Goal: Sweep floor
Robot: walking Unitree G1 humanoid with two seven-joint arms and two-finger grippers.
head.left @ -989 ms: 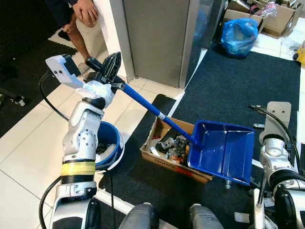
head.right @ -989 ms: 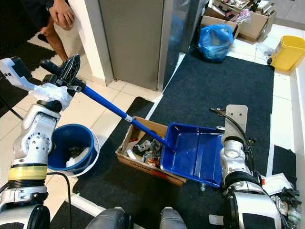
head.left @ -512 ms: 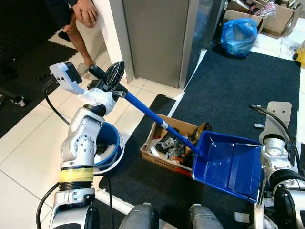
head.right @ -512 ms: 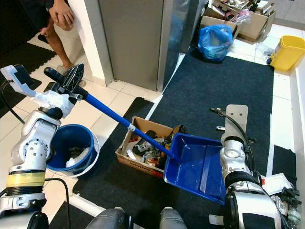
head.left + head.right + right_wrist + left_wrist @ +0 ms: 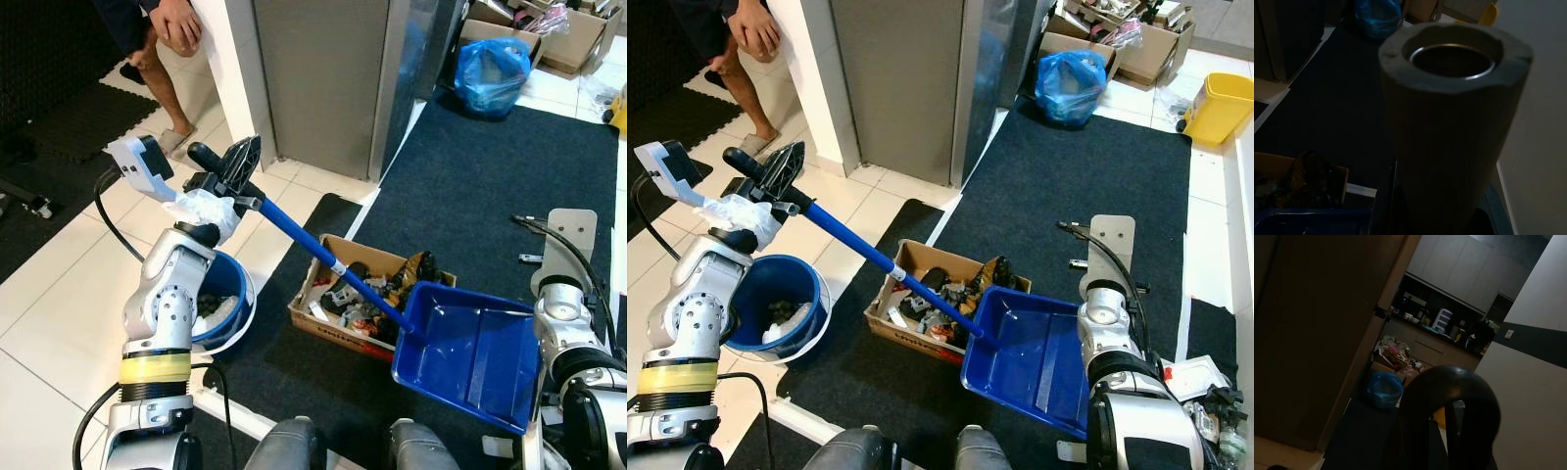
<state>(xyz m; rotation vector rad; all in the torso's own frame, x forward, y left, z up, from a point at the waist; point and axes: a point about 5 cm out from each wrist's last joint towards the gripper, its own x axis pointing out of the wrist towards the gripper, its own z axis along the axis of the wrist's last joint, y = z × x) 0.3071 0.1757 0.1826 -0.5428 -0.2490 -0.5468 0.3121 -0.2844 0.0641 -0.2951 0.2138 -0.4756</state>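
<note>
My left hand [image 5: 223, 168] is clamped on the black grip of the blue dustpan [image 5: 470, 354], whose pan hangs tilted well below it, just beside the cardboard box [image 5: 338, 328] of debris. I cannot tell my right hand's state beside the pan.
</note>
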